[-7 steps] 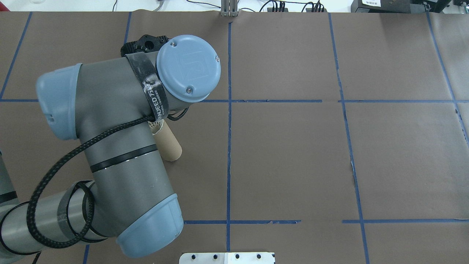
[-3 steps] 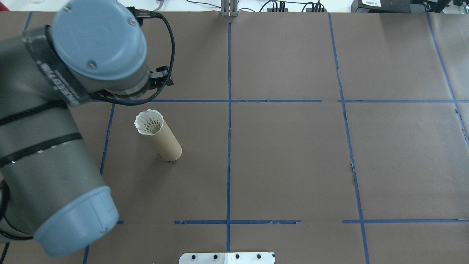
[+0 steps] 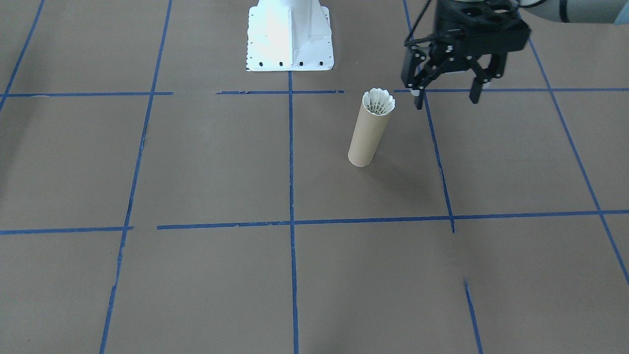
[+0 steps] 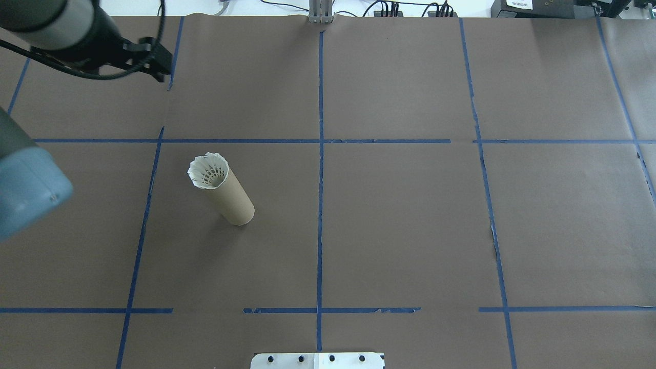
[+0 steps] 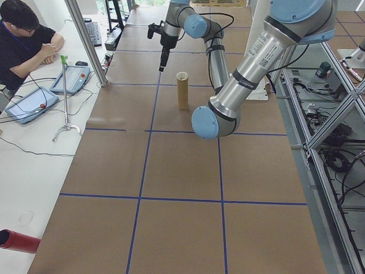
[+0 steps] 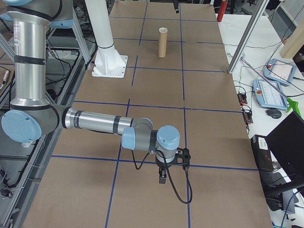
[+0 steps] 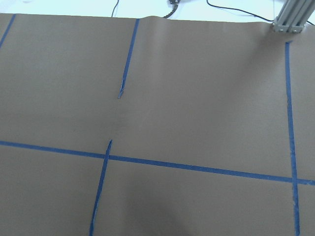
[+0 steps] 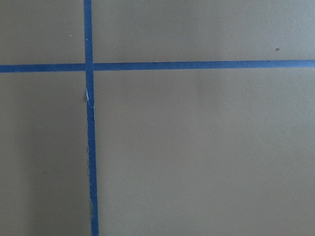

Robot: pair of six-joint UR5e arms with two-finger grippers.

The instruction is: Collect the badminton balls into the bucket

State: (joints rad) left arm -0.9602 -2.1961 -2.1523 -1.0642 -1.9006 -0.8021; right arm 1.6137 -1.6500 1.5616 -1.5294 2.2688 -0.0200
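The shuttlecock (image 3: 379, 102) sits in the upright tube (image 3: 367, 136). My left gripper (image 3: 446, 97) hangs beside it, fingers spread, empty. My right gripper (image 6: 161, 179): finger state indeterminate.

1. Tall brown cardboard tube (image 3: 370, 132), upright on my brown paper-covered table (image 3: 196, 162): the sole obstacle there.
2. Tube mouth: plugged by a white feather shuttlecock (image 3: 379, 102).
3. My black left pincer (image 3: 446, 96), fingers spread: beside the tube, apart.
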